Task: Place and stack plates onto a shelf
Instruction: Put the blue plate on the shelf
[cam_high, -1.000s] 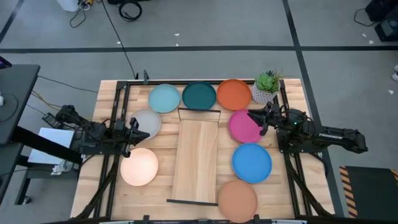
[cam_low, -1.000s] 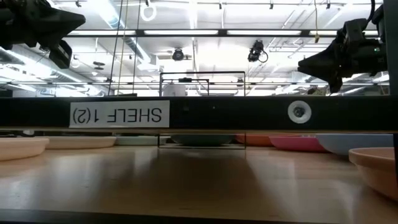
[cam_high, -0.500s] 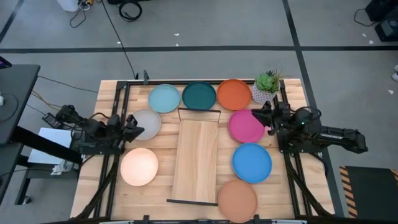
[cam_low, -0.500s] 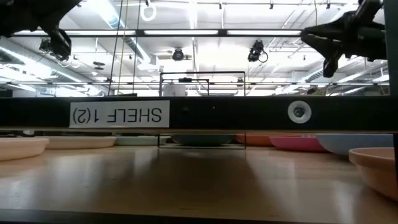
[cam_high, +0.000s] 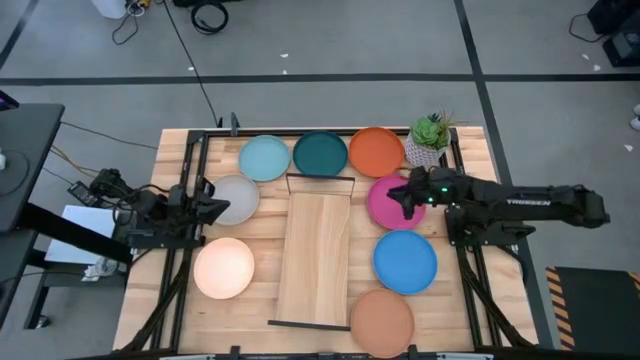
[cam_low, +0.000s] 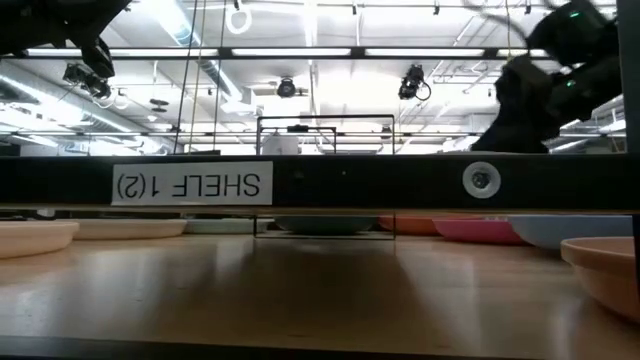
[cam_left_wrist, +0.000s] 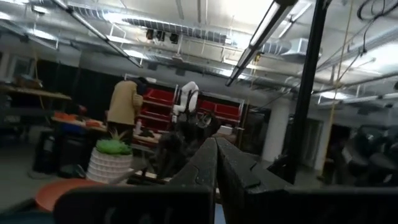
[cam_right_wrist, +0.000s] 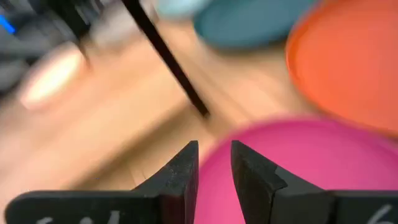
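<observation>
Right end effector (cam_high: 400, 196): fingers (cam_right_wrist: 180, 171) parted a little, nothing between them, passing over the magenta plate (cam_high: 392, 203) at its edge nearest the shelf (cam_high: 315, 255) — probably on its way to the blue plate so its rim can be pinched and the plate carried across. Just beyond the fingertips in the right wrist view: magenta plate below, orange plate (cam_right_wrist: 345, 68) and dark teal plate (cam_right_wrist: 249, 22) farther off, one black wire rail (cam_right_wrist: 165, 53) of the shelf crossing between.

Left end effector (cam_high: 212, 207): closed on nothing, lifted beside the grey plate (cam_high: 236, 198), likely parked clear of the shelf.

Shelf lying bare along the middle of the worktop (cam_high: 470, 150), no plate on it yet. Plates ringed around it, presumably within reach of whichever arm sits nearer: light blue plate (cam_high: 264, 158), dark teal and orange across the far end, grey and cream plate (cam_high: 224, 267) on the left side, magenta, blue plate (cam_high: 405, 260) and terracotta plate (cam_high: 381, 321) on the right. Potted plant (cam_high: 429, 139) at the far right corner, beside the orange plate.
</observation>
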